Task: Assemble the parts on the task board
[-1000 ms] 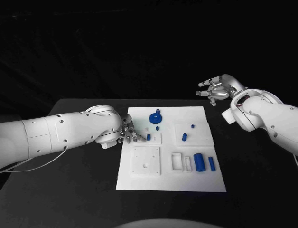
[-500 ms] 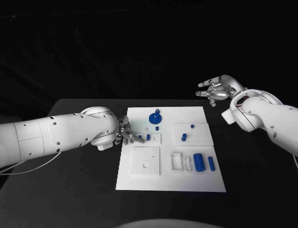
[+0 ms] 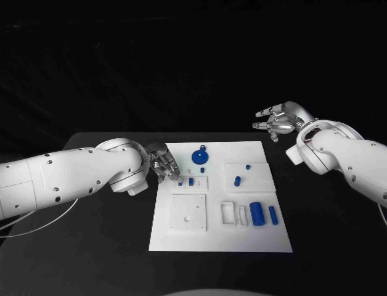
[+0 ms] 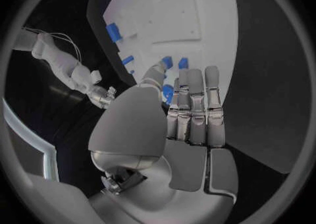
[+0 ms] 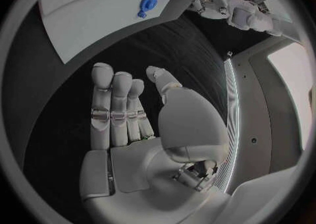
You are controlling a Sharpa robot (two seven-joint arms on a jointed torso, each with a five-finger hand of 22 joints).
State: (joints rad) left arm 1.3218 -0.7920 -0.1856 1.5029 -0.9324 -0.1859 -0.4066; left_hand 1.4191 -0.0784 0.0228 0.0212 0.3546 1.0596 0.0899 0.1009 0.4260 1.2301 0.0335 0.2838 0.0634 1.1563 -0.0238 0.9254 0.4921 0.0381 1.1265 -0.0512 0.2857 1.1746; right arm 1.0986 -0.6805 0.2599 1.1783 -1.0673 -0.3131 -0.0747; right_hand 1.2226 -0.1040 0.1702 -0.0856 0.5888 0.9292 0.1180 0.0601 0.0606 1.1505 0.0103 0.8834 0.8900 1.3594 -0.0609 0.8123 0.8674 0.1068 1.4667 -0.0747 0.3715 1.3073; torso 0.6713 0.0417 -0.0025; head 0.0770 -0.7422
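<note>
Parts look like small hard plastic, light and a bit slick, so a fingertip pinch across the sides is probably the way. In the head view, the task board [image 3: 220,196] sits mid-table with blue parts [image 3: 258,213] scattered over it; the left hand [image 3: 164,165] hovers at its left edge, fingers loosely apart, holding nothing. The right hand [image 3: 281,121] hangs well off the far right corner, fingers spread, empty. In the left wrist view, its fingers [image 4: 195,109] lie side by side above two small pegs [image 4: 174,64]. In the right wrist view, the right hand's fingers are bent and nothing is in the palm.
</note>
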